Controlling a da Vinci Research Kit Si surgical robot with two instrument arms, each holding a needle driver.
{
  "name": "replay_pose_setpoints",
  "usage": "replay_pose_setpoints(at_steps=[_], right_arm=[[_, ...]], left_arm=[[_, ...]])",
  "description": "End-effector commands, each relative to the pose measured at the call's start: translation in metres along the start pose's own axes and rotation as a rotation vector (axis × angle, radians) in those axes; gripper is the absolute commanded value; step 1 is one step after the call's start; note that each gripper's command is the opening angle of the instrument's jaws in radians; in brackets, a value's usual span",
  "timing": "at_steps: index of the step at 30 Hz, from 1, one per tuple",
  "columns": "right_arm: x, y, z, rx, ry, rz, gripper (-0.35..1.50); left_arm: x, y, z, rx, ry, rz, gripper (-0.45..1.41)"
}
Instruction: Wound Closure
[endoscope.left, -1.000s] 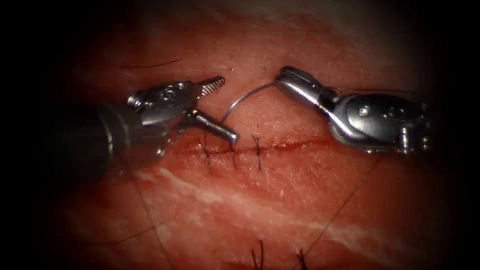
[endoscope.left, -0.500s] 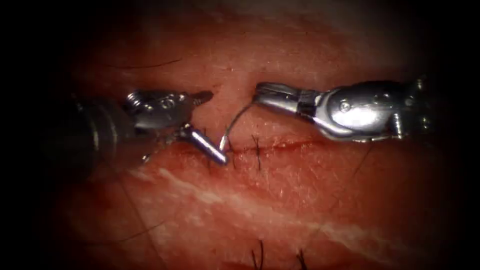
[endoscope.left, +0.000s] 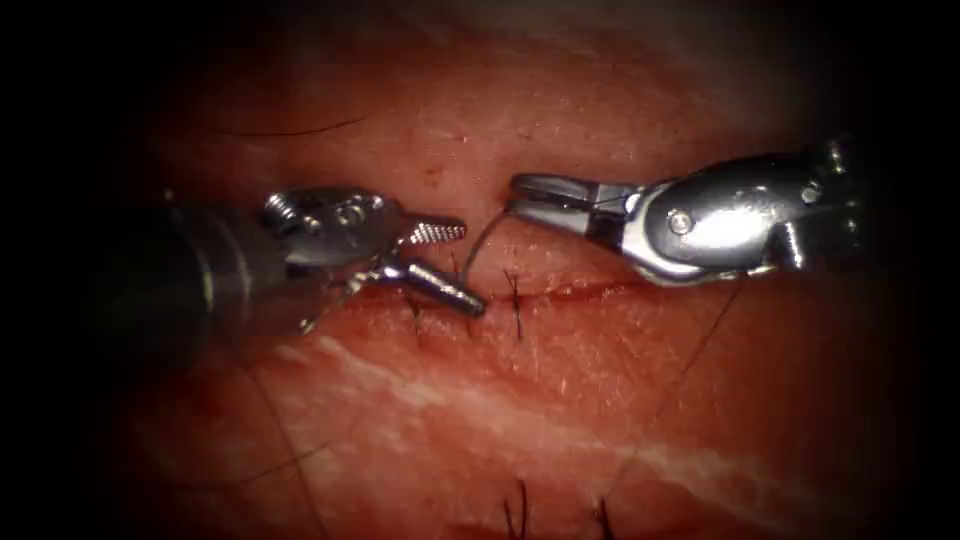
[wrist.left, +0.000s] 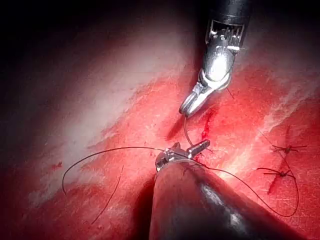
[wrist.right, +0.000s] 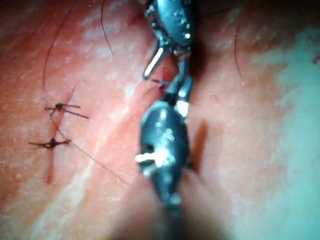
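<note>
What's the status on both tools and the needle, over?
Right tool shut on needle at its upper end. Left tool open, empty, lower jaw pressing tissue at the cut. Needle's lower end hidden behind that jaw.

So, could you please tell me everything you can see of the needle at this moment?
The needle is a thin, curved wire of grey metal. The right tool, jaws shut, grips it at its upper end. From there it arcs down and left to the cut, beside the dark stitches, where the left tool's open lower jaw lies against it. Whether its tip is in the tissue cannot be made out. In the left wrist view it hangs as a short curve between both tools.
</note>
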Motion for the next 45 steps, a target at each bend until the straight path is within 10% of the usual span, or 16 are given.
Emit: replay_pose_setpoints(at_steps=[1, 5, 8, 17, 18, 20, 23, 45], right_arm=[[-0.0003, -0.0011, 0.0004, 0.002, 0.002, 0.003, -0.35], [0.0001, -0.0012, 0.0004, -0.008, 0.005, -0.001, -0.35], [0.0002, -0.0013, 0.0006, -0.013, 0.004, -0.001, -0.35], [0.0005, -0.0015, 0.0008, -0.015, 0.004, -0.006, -0.35], [0.0006, -0.0016, 0.0007, -0.019, 0.007, -0.006, -0.16], [0.0007, -0.0017, 0.0008, -0.050, 0.036, 0.025, 0.83], [0.0009, -0.0018, 0.0009, -0.107, 0.093, 0.064, 1.20], [0.0001, -0.0021, 0.0021, -0.162, 0.247, 0.188, 0.51]], left_arm=[[-0.0003, -0.0007, 0.0010, 0.036, 0.018, -0.005, 0.35], [-0.0002, -0.0015, 0.0019, 0.076, 0.039, -0.010, 0.34], [-0.0003, -0.0008, 0.0018, 0.081, 0.041, 0.035, -0.32], [-0.0002, 0.0000, 0.0015, 0.080, 0.064, 0.065, -0.45], [-0.0001, -0.0001, 0.0013, 0.070, 0.077, 0.041, -0.45], [0.0000, -0.0003, 0.0011, 0.050, 0.111, 0.004, -0.45], [0.0002, -0.0007, 0.0009, 0.022, 0.148, -0.014, -0.45], [0.0005, 0.0004, 0.0016, -0.180, 0.232, -0.113, -0.45]])
